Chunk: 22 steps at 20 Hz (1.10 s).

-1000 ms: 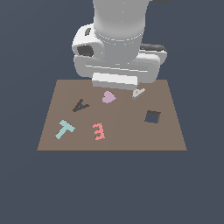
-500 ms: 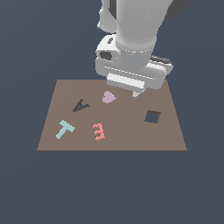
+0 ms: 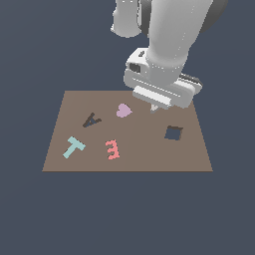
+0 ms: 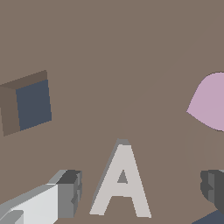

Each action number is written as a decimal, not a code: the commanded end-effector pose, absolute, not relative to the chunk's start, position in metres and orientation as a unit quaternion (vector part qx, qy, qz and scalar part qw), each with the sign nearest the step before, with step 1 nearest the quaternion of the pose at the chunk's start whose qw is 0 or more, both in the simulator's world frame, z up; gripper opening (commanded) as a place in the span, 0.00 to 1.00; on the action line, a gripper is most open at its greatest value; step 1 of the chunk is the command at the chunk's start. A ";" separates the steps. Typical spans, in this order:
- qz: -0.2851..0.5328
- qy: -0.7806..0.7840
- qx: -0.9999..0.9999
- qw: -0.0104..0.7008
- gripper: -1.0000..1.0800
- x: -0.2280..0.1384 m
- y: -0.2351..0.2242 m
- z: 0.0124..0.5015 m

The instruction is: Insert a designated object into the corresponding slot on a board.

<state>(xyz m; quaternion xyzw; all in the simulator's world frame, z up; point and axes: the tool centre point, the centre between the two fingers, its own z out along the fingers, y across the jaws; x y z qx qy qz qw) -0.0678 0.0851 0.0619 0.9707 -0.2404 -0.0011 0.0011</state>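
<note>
The pale grey-white A block lies flat on the brown board. In the wrist view it sits between my two fingers, which stand apart on either side of it. My gripper is open, low over the board, between the heart and the square cutout in the exterior view. There the hand hides most of the A block. The dark A-shaped slot is toward the exterior view's left, beyond the heart, and is empty.
A pale purple heart lies next to the gripper and shows in the wrist view. A dark square cutout also shows in the wrist view. A teal T and a pink E lie nearer the front.
The arm has swung toward the exterior view's right and the hand has come down closer to the board over the A block. The pieces on the board have not moved.
</note>
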 end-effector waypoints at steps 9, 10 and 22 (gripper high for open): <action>0.000 -0.270 0.963 0.000 0.96 -0.070 0.099 0.050; 0.000 -0.268 0.964 0.000 0.96 -0.070 0.099 0.050; 0.000 -0.270 0.963 0.000 0.00 -0.070 0.099 0.030</action>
